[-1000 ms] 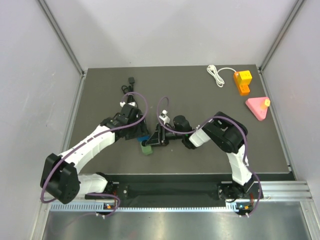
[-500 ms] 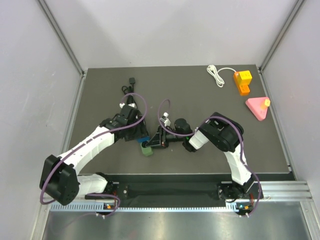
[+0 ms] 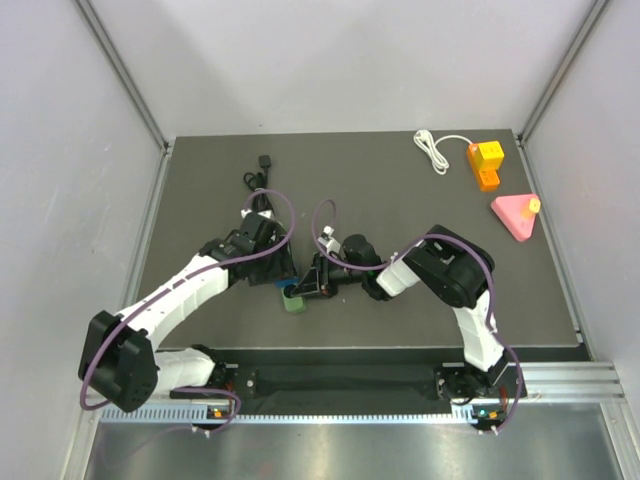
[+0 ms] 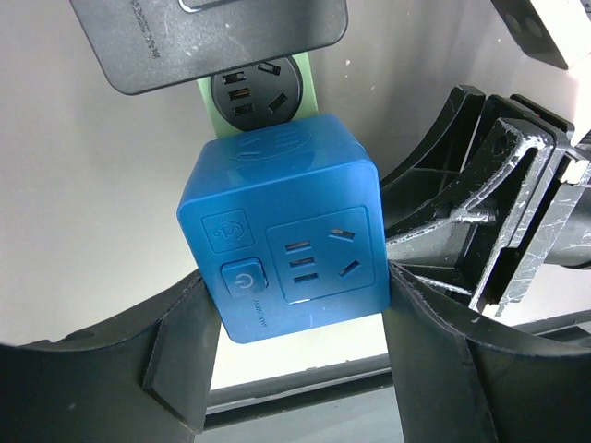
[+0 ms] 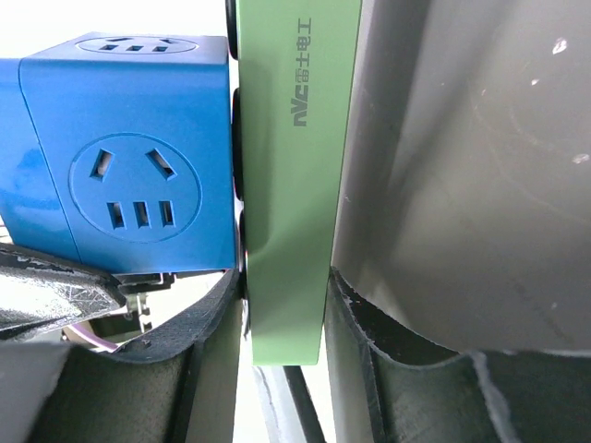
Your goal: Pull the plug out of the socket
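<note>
Plug (image 4: pixel 291 245) between left fingers (image 4: pixel 175 369), socket (image 5: pixel 286 185) right.

Left tool (image 4: pixel 297 309) grips blue cube (image 4: pixel 282 221), right tool (image 5: pixel 284 309) green block (image 5: pixel 294 138), barring side access.

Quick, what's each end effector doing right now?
Left end effector: closed on the blue plug cube.
Right end effector: closed on the green socket.

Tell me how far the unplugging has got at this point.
Done: both grasps are set. The left hand clamps the blue cube plug, and the right hand clamps the green socket. In hand: the pull itself, but the cube sits close against the socket with no prongs showing. Left: separating the two completely.
</note>
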